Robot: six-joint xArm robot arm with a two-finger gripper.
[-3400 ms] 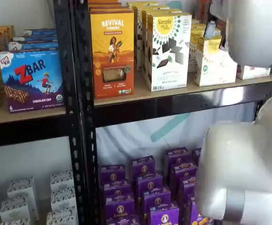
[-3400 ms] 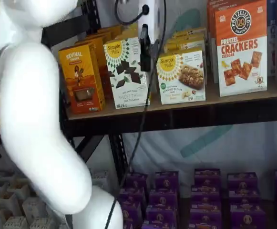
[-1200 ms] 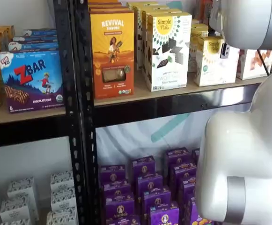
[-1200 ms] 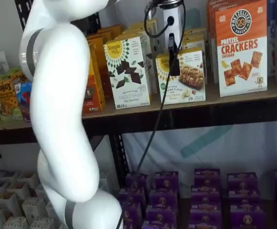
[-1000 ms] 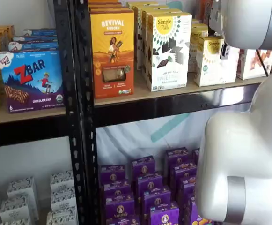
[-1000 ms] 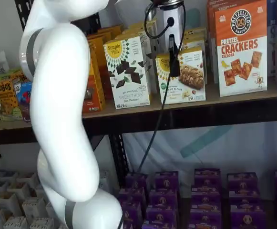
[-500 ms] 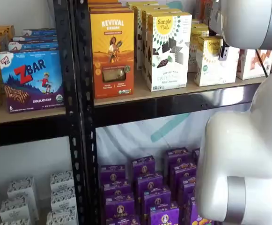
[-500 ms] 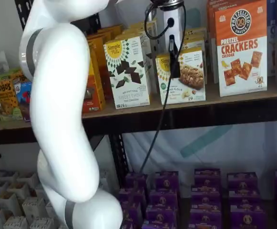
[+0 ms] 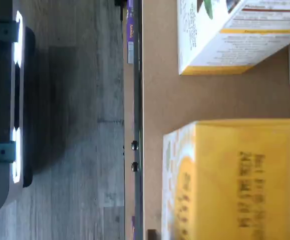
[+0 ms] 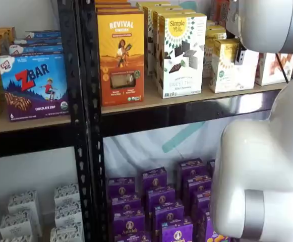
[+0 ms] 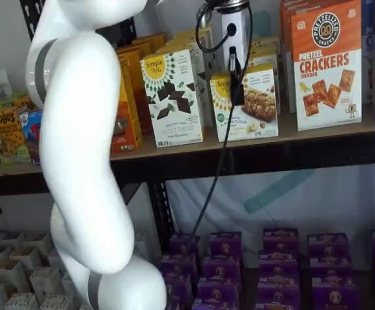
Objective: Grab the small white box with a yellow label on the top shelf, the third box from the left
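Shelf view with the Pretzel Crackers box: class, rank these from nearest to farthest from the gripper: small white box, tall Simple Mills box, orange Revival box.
1. small white box: directly behind the gripper, its black finger overlapping the front.
2. tall Simple Mills box: one place left along the top shelf.
3. orange Revival box: farthest left, partly hidden by the arm.

Orange Revival box (image 10: 121, 58) upper centre, taller Simple Mills box (image 10: 181, 54) just right of it. Blue ZBar box (image 10: 34, 86) left. Purple boxes (image 10: 156, 204) lower centre. Pretzel crackers box (image 11: 326, 64) upper right.
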